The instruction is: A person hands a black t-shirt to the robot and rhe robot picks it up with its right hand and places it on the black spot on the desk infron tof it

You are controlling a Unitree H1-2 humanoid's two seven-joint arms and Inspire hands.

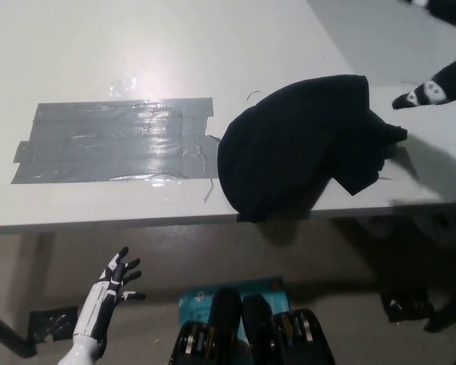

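The left hand (110, 285) is hanging open below the counter (137, 46). The taped spot (114, 141) is lying bare. The black t-shirt (296, 148) is resting unheld beside it, left of the right hand (433, 87), whose grip is unreadable. Regrasping appears necessary.

A: Left hand (110, 293)?
B: White slender shell, black fingers (125, 268) with white segments.
A: Right hand (433, 90)?
B: Black throughout; small white markings near the fingertip.
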